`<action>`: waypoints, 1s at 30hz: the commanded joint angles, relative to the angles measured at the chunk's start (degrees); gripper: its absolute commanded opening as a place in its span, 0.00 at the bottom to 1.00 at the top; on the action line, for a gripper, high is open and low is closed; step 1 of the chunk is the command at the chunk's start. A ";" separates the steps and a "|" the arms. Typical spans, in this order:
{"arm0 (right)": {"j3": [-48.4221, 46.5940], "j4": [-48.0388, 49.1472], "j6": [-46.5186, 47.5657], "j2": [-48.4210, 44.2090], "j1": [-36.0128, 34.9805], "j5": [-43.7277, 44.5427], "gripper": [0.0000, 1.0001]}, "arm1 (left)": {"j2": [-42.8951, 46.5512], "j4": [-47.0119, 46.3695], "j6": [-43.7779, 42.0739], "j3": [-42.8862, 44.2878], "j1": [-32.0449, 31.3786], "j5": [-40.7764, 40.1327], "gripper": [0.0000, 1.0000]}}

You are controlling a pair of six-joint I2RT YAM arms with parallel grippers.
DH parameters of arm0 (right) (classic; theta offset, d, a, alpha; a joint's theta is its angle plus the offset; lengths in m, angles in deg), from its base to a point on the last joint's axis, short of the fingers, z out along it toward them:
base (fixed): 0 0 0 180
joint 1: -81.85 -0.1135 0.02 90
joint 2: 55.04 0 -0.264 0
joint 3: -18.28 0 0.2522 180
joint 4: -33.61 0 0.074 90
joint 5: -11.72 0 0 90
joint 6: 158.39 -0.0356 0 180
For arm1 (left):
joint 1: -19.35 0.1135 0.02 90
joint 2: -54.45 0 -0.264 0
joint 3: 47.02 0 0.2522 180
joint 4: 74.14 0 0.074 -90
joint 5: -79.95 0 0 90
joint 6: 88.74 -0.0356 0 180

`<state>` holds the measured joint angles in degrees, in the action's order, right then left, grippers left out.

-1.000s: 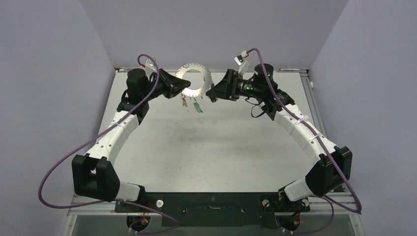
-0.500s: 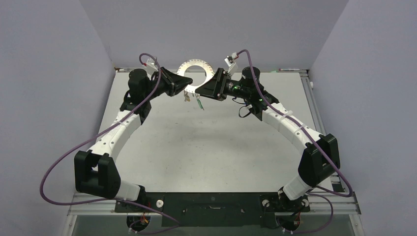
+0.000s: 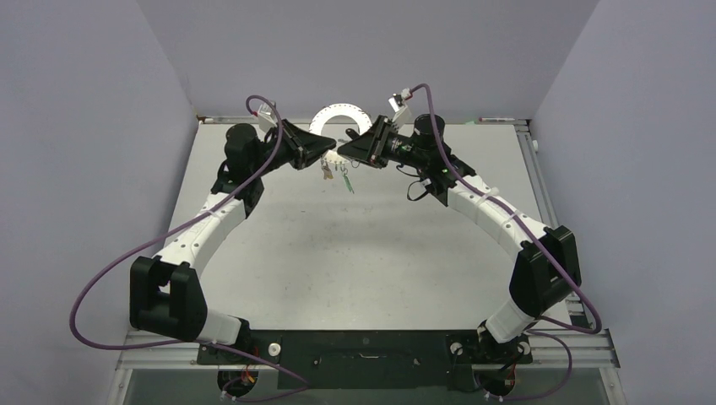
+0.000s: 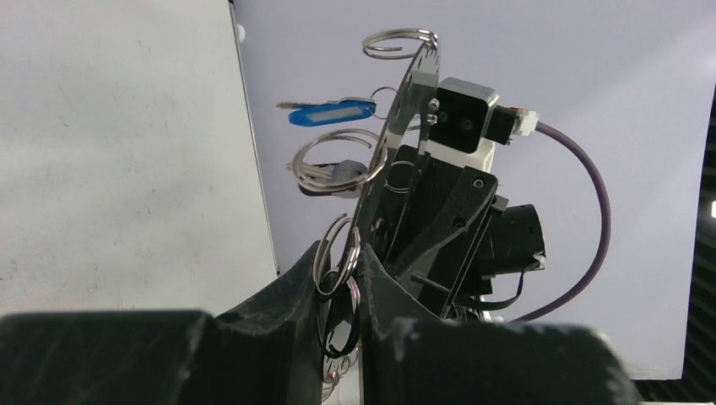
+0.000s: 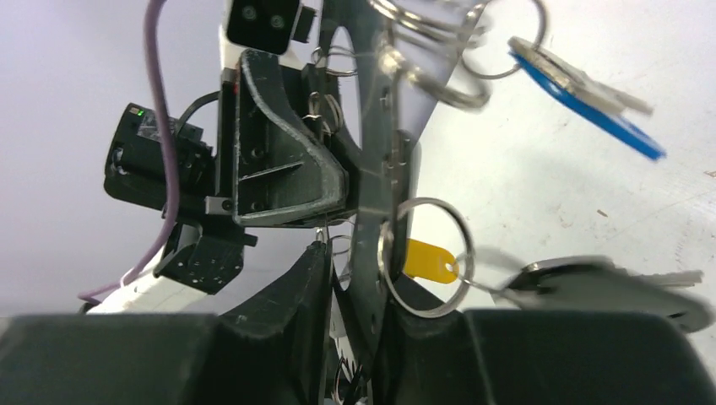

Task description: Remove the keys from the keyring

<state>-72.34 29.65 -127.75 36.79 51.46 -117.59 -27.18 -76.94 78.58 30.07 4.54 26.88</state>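
Among the keys [image 3: 326,173], one has a blue tag [image 4: 331,111] with a pale label strip, but any writing on it is too small to read.

The keyring [image 3: 323,116] is held in the air over the far part of the table [image 3: 363,253]. It lies nearly flat between the two arms. The left end effector [image 4: 355,274] is closed on the lower rim, and the plate sits tight between its two black fingers [image 4: 291,291]. The right end effector [image 5: 350,266] comes from the other side and has the same plate between its fingers, which are only a little apart. A thin gap shows beside one finger, so I cannot tell if it really clamps.

Small split rings [image 5: 469,257] hang from holes along the border of the plate. The keys dangle below it. In the right wrist view a yellow tag [image 5: 429,260] and a blurred grey key [image 5: 608,287] hang from one split ring.

The table is pale grey with small marks and has an aluminium frame [image 3: 532,152]. Plain lilac-grey walls [image 3: 355,51] stand on three sides.
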 commanded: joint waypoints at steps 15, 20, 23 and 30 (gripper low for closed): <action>-2.08 9.10 -5.63 -0.43 4.14 -5.15 0.05 | 6.25 -7.74 -14.90 -5.21 6.60 5.77 0.69; -1.46 10.78 -6.54 -1.42 4.71 -6.87 0.05 | 12.71 -8.41 -32.70 -12.65 8.20 6.21 0.72; -1.49 12.23 -6.27 -1.84 4.90 -8.23 0.05 | 14.78 -9.84 -42.05 -15.83 7.08 7.29 0.76; -3.00 13.25 -6.14 -2.32 4.73 -10.93 0.05 | 17.63 -12.06 -59.23 -20.26 0.63 4.66 0.77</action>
<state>-72.60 37.00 -133.63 37.95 56.00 -125.94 -11.77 -84.61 32.90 10.75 8.82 33.44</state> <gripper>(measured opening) 0.109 0.792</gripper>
